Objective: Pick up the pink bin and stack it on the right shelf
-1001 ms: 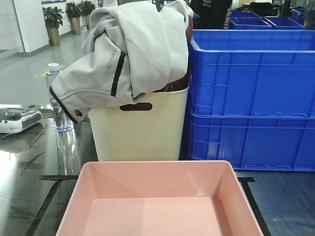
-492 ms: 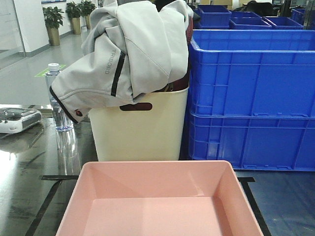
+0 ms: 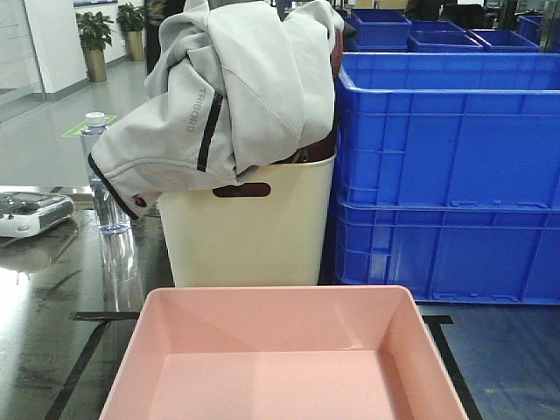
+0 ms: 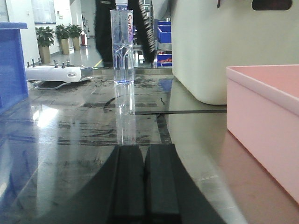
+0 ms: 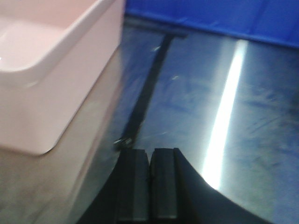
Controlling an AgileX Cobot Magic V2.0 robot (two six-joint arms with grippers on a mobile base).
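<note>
Pink bin [image 3: 280, 359] sits btwn left gripper [image 4: 144, 186] & right gripper [image 5: 149, 186] (both closed, empty).

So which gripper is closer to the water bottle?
Left. The left gripper faces the water bottle across the shelf; the right gripper sits beyond the pink bin.

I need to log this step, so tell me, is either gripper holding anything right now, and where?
Nothing is held. The left gripper and right gripper are both shut and empty, either side of the pink bin.
</note>
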